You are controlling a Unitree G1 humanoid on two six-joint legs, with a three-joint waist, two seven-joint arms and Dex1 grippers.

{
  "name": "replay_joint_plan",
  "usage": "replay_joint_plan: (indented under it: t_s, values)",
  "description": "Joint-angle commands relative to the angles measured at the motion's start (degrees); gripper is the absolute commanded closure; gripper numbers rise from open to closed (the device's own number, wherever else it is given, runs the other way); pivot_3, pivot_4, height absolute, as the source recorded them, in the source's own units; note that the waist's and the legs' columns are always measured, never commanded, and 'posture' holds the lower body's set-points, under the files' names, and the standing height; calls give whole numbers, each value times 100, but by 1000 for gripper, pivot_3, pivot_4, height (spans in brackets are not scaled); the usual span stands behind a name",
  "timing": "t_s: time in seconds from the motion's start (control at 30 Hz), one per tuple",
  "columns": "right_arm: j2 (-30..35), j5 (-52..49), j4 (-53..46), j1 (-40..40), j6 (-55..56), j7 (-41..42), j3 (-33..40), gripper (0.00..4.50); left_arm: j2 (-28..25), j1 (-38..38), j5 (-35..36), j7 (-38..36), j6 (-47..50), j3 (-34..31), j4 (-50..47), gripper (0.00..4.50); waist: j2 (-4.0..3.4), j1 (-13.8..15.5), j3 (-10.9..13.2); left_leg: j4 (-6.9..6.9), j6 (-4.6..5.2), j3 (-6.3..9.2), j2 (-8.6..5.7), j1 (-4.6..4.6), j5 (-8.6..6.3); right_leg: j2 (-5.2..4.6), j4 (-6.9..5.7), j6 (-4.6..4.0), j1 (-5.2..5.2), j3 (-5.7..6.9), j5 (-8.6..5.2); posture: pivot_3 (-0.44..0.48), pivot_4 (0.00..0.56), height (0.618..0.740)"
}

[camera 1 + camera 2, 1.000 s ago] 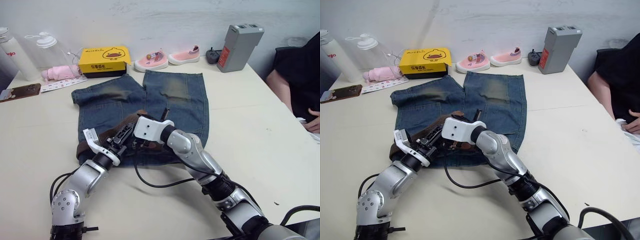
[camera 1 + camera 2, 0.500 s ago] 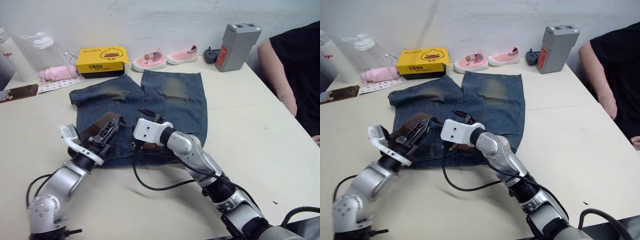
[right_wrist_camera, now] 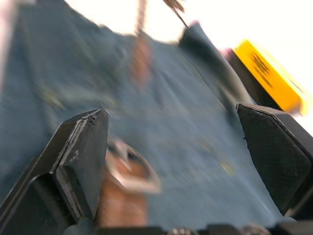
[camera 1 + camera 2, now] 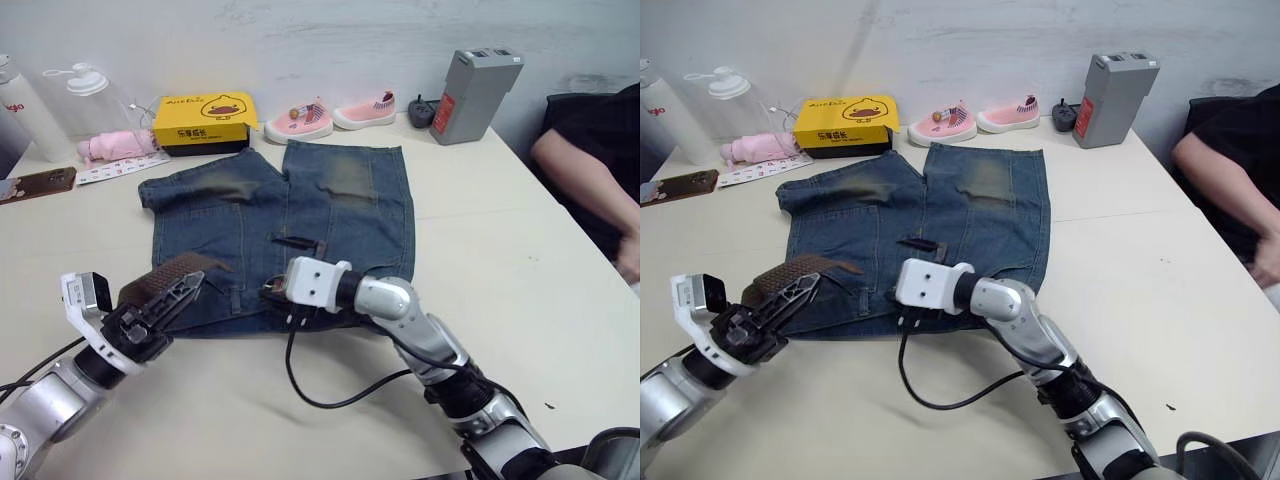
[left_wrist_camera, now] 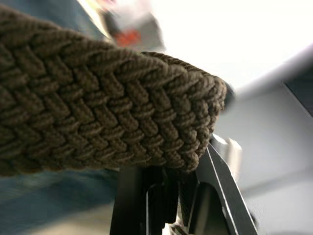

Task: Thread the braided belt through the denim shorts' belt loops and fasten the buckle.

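Observation:
The denim shorts (image 4: 330, 210) lie flat on the table, legs pointing away, waistband nearest me. My left gripper (image 4: 188, 290) hangs off the shorts' left waist corner, shut on a folded bend of the braided belt (image 4: 178, 267). In the left wrist view the woven belt (image 5: 98, 112) sits just above its fingers (image 5: 146, 196). My right gripper (image 4: 272, 294) rests at the middle of the waistband, open. Between its wide-apart fingers (image 3: 80, 156) lie the buckle (image 3: 134, 171) and brown leather on the denim. The short dark strip (image 4: 296, 243) over the shorts is its far finger.
Along the back stand a yellow box (image 4: 205, 118), two pink shoes (image 4: 330, 112), a grey block (image 4: 475, 80), bottles (image 4: 85, 95) and pink cloth (image 4: 115, 147). A phone (image 4: 40, 182) lies far left. A person's arm (image 4: 585, 175) rests at the right edge. A black cable (image 4: 330, 392) loops by my right arm.
My left arm has drawn back to the left and toward me with the belt in its grip. My right gripper has opened and slid slightly right. The person at the right has shifted.

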State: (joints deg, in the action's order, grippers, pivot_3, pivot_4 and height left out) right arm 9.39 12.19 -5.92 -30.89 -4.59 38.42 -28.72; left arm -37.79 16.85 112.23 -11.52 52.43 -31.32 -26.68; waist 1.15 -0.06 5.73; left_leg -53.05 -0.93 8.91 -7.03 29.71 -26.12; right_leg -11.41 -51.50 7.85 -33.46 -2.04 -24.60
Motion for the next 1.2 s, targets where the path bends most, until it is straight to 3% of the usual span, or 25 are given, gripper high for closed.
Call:
replay_joint_plan:
  t_s: [0.03,0.23,0.33,0.6,0.77,1.03,1.2]
  values:
    - [-248,-107,396,-218,475,-157,18,52,-256,213,77,-742,189,-237,-179,4500,1,9,0,-1,0,1,0,0,0,0,-2,-9,0,1,-5,0,150,636]
    - [-296,-30,717,-156,904,-413,96,52,-742,484,77,-1049,347,-286,58,4500,3,9,-1,-1,4,2,-2,1,-4,0,-5,-26,-1,0,-14,0,150,636]
    - [-218,-77,592,-45,1021,-425,145,787,-826,488,77,-1121,345,-266,197,4500,3,9,-2,-1,7,4,-2,1,-8,2,-7,-25,-1,0,-13,0,150,636]
    - [-161,-125,347,100,1134,-440,171,4377,-874,452,36,-1006,310,-19,237,4500,3,7,-2,-1,18,3,0,1,-15,1,-5,-26,-1,0,-13,0,150,636]
    - [-78,32,322,46,1125,-523,180,4448,-860,396,-44,-727,181,79,365,4500,3,11,-1,-1,19,3,-1,1,-15,2,-5,-26,-1,-1,-13,0,150,636]
    - [-133,691,443,-286,-39,-926,341,4500,-517,172,77,-359,-51,-127,447,1194,3,16,-2,0,21,5,-2,1,-17,8,-6,-25,-1,0,-13,0,150,636]
    - [-453,741,257,-507,-1090,-970,435,4500,-140,422,77,-191,-214,268,-237,1194,0,5,0,2,9,4,0,0,-14,7,-5,-25,-2,-3,-13,0,150,636]
